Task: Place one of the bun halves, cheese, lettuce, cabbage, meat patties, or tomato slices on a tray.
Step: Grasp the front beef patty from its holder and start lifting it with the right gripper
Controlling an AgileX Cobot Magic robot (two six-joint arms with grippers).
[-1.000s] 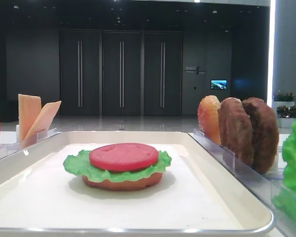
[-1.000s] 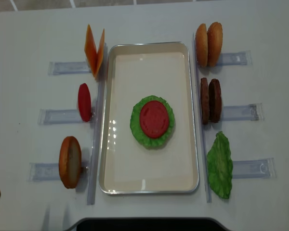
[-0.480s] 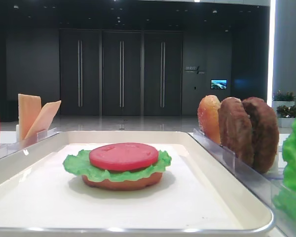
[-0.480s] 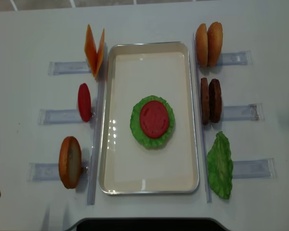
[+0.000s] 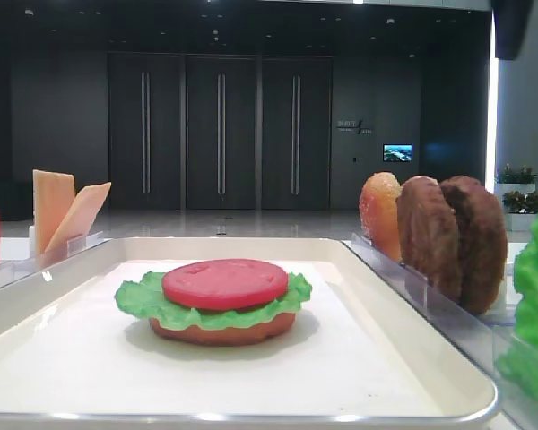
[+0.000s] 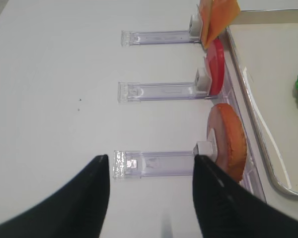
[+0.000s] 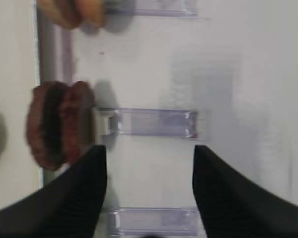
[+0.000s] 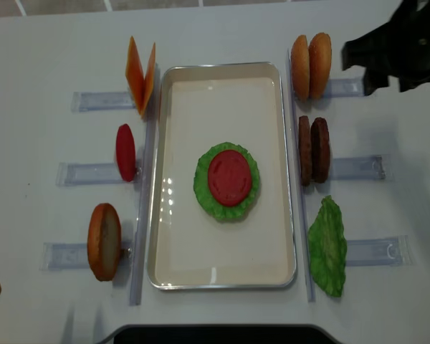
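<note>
The cream tray [image 8: 222, 107] holds a stack of a bun half [image 5: 220, 333], lettuce [image 8: 204, 190] and a tomato slice [image 8: 229, 177]. Right of the tray, two meat patties [image 8: 313, 149] stand on edge in a rack. My right gripper [image 7: 149, 163] hangs open and empty over the table, just right of the meat patties [image 7: 59, 124]. The right arm [image 8: 408, 43] shows at the top right. My left gripper [image 6: 150, 163] is open and empty above the rack holding a bun half [image 6: 228, 141]. Cabbage is out of view.
Clear racks flank the tray. On the left they hold cheese [image 8: 140, 72], a tomato slice [image 8: 125, 152] and a bun half [image 8: 104, 241]. On the right are two bun halves [image 8: 310, 66] and a lettuce leaf [image 8: 327, 246].
The right arm has come into the overhead view at the top right. The food and the tray have not moved.
</note>
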